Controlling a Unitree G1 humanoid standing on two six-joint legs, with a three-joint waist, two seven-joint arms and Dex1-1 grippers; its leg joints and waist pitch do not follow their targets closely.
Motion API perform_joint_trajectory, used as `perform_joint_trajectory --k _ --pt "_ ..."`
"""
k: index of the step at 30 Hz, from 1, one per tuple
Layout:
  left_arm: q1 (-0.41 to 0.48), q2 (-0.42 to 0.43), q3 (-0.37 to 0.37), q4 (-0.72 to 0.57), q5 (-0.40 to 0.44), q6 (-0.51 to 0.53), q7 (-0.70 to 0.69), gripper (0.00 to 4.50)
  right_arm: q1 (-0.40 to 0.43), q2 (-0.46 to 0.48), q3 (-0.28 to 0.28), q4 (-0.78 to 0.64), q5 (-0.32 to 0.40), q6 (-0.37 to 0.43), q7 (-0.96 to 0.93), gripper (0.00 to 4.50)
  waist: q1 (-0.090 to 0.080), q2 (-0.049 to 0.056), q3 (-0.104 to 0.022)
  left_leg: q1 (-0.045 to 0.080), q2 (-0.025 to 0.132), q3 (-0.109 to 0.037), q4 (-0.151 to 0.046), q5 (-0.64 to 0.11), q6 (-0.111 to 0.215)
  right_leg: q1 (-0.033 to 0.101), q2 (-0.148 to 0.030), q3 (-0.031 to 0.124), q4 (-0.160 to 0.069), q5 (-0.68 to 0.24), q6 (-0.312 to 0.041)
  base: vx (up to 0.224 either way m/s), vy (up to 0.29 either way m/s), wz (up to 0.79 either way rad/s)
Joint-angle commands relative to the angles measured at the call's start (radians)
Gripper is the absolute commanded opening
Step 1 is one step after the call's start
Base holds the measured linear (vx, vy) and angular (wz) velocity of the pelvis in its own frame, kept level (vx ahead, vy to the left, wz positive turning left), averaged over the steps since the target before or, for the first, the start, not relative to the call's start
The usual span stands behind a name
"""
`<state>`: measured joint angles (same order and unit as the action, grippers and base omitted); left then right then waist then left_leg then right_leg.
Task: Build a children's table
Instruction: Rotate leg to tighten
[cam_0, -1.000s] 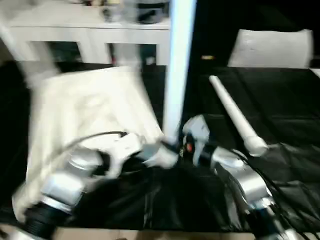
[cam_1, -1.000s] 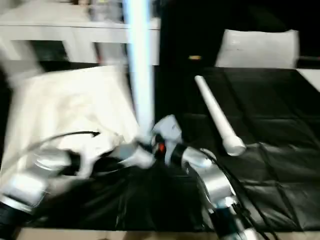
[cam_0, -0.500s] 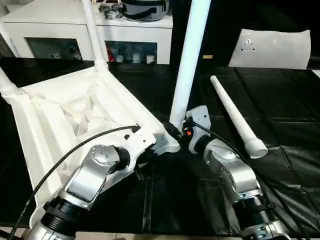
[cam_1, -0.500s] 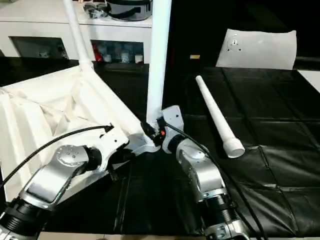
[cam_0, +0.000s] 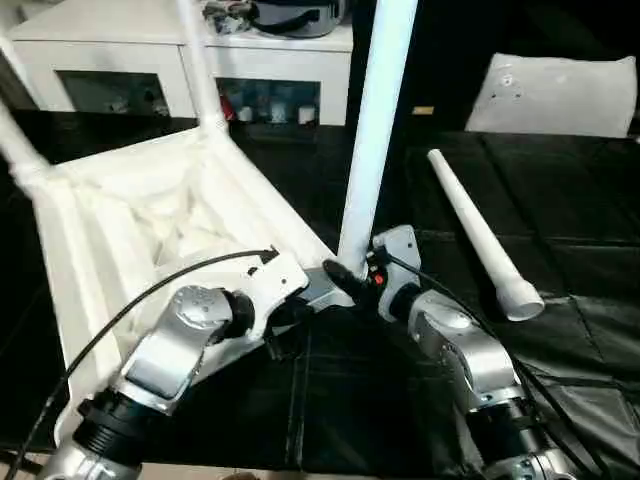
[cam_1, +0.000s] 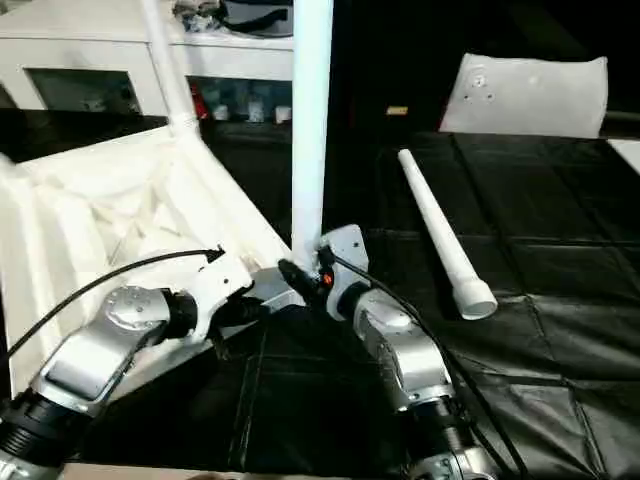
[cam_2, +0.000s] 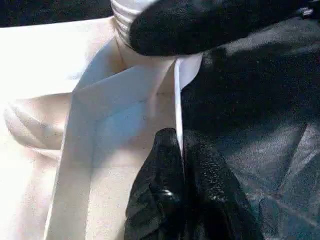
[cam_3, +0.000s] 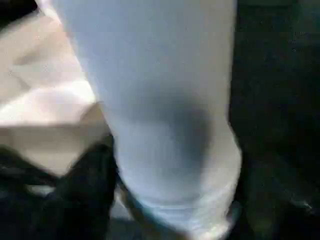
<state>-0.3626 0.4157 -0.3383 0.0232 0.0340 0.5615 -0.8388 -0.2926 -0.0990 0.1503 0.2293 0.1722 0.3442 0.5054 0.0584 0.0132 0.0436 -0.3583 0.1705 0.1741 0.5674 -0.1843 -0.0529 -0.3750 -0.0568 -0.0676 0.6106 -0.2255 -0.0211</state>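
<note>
The white table top (cam_0: 150, 215) lies upside down at the left, ribbed underside up. Two legs stand in its far corners (cam_0: 200, 70) (cam_0: 18, 150). A third leg (cam_0: 375, 130) stands upright at the near right corner socket. My right gripper (cam_0: 347, 272) is opening at that leg's base, seen close up as the leg (cam_3: 165, 110) with one dark finger (cam_3: 85, 195) beside it. My left gripper (cam_2: 181, 145) is shut on the thin rim (cam_2: 177, 100) of the table top just beside that corner. A fourth leg (cam_0: 480, 235) lies loose on the black cloth at the right.
A white cabinet (cam_0: 140, 45) with dark openings stands at the back, a dark pot (cam_0: 290, 15) on top. A white cushion-like bag (cam_0: 555, 95) sits at the back right. Black quilted cloth (cam_0: 560, 380) covers the work surface. A black cable (cam_0: 130, 310) runs over my left forearm.
The camera has shifted and the view has steadied from a blur. My left gripper keeps the same hold at the near corner, while my right one is opening; the upright leg stands as before.
</note>
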Motion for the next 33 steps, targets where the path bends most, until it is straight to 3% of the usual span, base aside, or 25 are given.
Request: perform_joint_trajectory --k 1,8,12,13,15,20,24,30,33 --pt "-0.03 0.032 0.017 0.032 0.008 -0.058 -0.018 0.0 0.051 -0.034 0.036 -0.039 0.023 0.03 0.08 3.8 0.005 0.011 -0.049 0.003 0.062 -0.027 -0.064 -0.182 0.014 0.037 -0.088 0.065 -0.079 -0.095 -0.167 0.0 0.0 0.0" --pt "-0.047 0.09 -0.012 0.093 -0.016 -0.183 -0.143 0.0 0.102 -0.138 0.009 -0.15 0.064 0.029 0.186 4.28 0.007 0.008 -0.048 -0.002 0.061 -0.025 -0.06 -0.173 0.035 0.04 -0.09 0.06 -0.079 -0.086 -0.184 0.0 0.0 0.0" --pt "-0.069 0.136 -0.047 0.145 -0.018 -0.289 -0.251 0.0 0.113 -0.219 -0.016 -0.216 0.102 0.019 0.278 4.46 0.013 0.007 -0.05 0.003 0.062 -0.024 -0.058 -0.168 0.04 0.038 -0.088 0.06 -0.074 -0.066 -0.183 0.0 0.0 0.0" --pt "-0.075 0.146 -0.06 0.159 -0.02 -0.33 -0.289 0.0 0.114 -0.244 -0.014 -0.233 0.109 0.016 0.31 4.46 0.016 0.001 -0.05 0.003 0.062 -0.022 -0.057 -0.163 0.044 0.039 -0.089 0.061 -0.074 -0.062 -0.184 0.0 0.0 0.0" --pt "-0.083 0.156 -0.074 0.174 -0.025 -0.371 -0.334 0.0 0.114 -0.274 -0.009 -0.252 0.118 0.012 0.355 4.46 0.028 0.003 -0.051 0.004 0.063 -0.022 -0.054 -0.157 0.052 0.039 -0.092 0.062 -0.074 -0.078 -0.179 0.0 0.0 0.0" --pt "-0.115 0.179 -0.114 0.213 -0.03 -0.453 -0.453 0.0 0.093 -0.37 0.036 -0.272 0.115 -0.012 0.491 4.46 0.048 0.004 -0.056 0.007 0.068 -0.021 -0.05 -0.115 0.06 0.038 -0.094 0.059 -0.061 -0.002 -0.202 0.0 0.0 0.0" --pt "-0.138 0.178 -0.133 0.242 -0.019 -0.504 -0.495 0.0 0.073 -0.4 0.078 -0.262 0.086 -0.039 0.545 4.46 0.055 0.002 -0.055 0.006 0.067 -0.019 -0.048 -0.128 0.057 0.039 -0.096 0.059 -0.062 -0.026 -0.204 0.0 0.0 0.0" --pt "-0.16 0.163 -0.157 0.264 -0.002 -0.548 -0.525 0.0 0.029 -0.392 0.124 -0.201 0.043 -0.089 0.576 4.46 0.058 0.0 -0.055 0.007 0.069 -0.021 -0.049 -0.147 0.039 0.037 -0.098 0.059 -0.062 -0.074 -0.205 0.0 0.0 0.0" --pt "-0.165 0.158 -0.162 0.269 -0.001 -0.554 -0.528 0.0 0.013 -0.379 0.132 -0.178 0.044 -0.091 0.581 4.3 0.058 -0.001 -0.058 0.004 0.069 -0.021 -0.046 -0.126 0.046 0.04 -0.098 0.058 -0.056 -0.034 -0.214 0.0 0.0 0.0"
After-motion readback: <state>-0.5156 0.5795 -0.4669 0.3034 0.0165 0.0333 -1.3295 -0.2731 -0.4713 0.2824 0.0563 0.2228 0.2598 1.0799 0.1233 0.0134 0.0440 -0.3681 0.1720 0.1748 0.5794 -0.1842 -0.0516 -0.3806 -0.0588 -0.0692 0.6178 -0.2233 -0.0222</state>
